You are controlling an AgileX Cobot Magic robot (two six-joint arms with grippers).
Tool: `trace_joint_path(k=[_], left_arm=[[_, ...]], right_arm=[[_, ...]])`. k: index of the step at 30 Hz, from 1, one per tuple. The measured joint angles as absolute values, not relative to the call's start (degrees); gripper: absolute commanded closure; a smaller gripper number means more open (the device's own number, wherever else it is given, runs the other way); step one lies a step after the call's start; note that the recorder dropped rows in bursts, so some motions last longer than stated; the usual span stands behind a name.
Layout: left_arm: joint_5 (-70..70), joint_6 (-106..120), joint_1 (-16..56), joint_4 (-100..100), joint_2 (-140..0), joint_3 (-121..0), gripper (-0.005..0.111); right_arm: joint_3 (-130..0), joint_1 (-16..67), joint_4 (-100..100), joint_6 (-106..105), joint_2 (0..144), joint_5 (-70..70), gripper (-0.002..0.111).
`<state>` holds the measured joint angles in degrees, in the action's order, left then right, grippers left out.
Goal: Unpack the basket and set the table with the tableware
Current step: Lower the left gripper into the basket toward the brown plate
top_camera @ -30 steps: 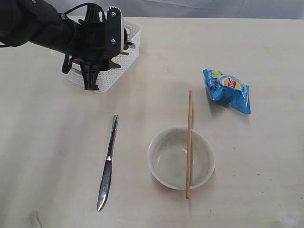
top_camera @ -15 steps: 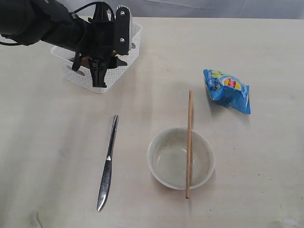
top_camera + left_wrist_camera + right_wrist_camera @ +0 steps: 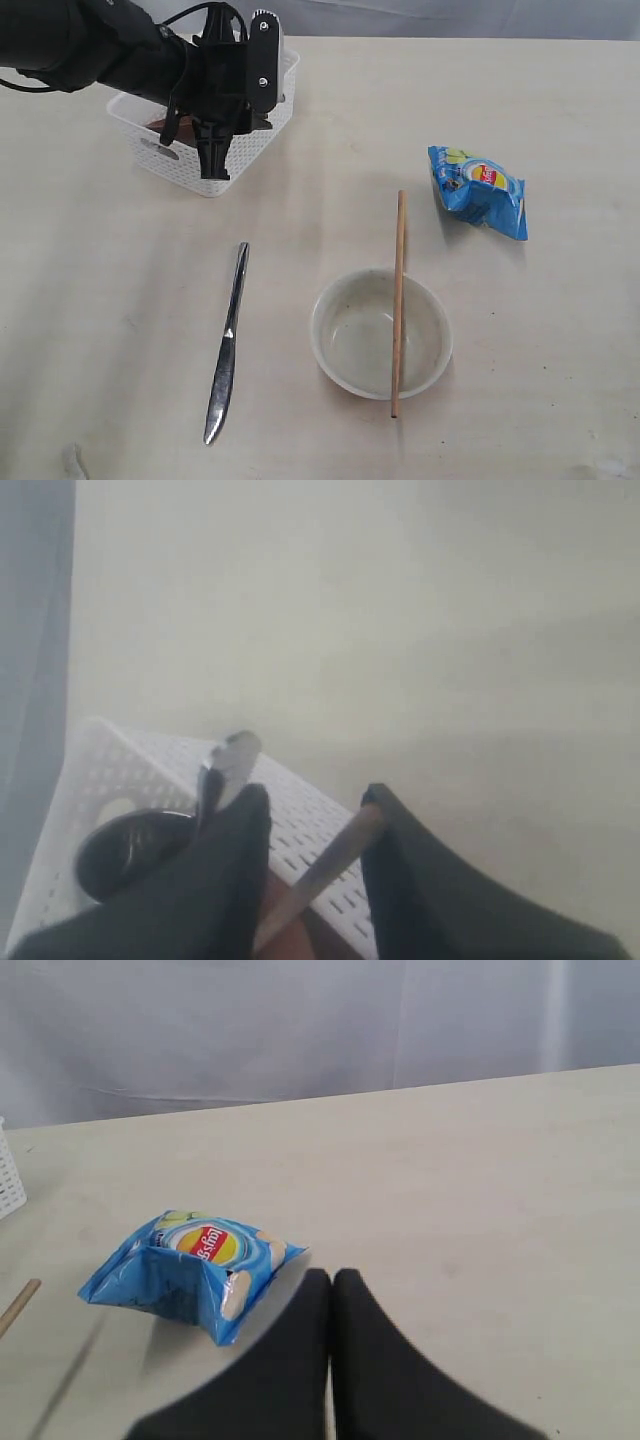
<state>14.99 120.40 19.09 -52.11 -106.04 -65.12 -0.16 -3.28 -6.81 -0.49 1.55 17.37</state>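
Reaching into the basket [image 3: 180,170] for tableware, left gripper [image 3: 312,810] straddles a wooden chopstick [image 3: 318,878], jaws half-open, firm grip unclear; second chopstick [image 3: 398,300] lies across the bowl [image 3: 345,340] on the table [image 3: 520,350], knife [image 3: 226,350] beside.

Seen from the exterior view, the basket [image 3: 255,145] sits at the surface's [image 3: 560,350] upper left. The knife [image 3: 227,342] lies below it, left of the bowl [image 3: 350,340]. A chopstick [image 3: 399,290] rests across the bowl's rim. The snack bag [image 3: 480,192] lies above, right.
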Motion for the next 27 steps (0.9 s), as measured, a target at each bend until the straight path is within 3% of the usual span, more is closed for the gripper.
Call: trace_joint_path(k=[5, 11, 27], left_arm=[[15.0, 120.4, 19.1, -52.1, -106.0, -65.1, 0.084], [15.0, 120.7, 19.1, -52.0, -106.0, -65.3, 0.102], [14.5, 121.7, 19.2, -52.0, -105.9, -65.8, 0.107]], right_arm=[[-0.2, -3.3, -6.8, -0.5, 1.5, 17.4, 0.108], [-0.2, -3.3, -6.8, -0.5, 1.5, 17.4, 0.108], [-0.2, -3.3, -6.8, -0.5, 1.5, 17.4, 0.108]])
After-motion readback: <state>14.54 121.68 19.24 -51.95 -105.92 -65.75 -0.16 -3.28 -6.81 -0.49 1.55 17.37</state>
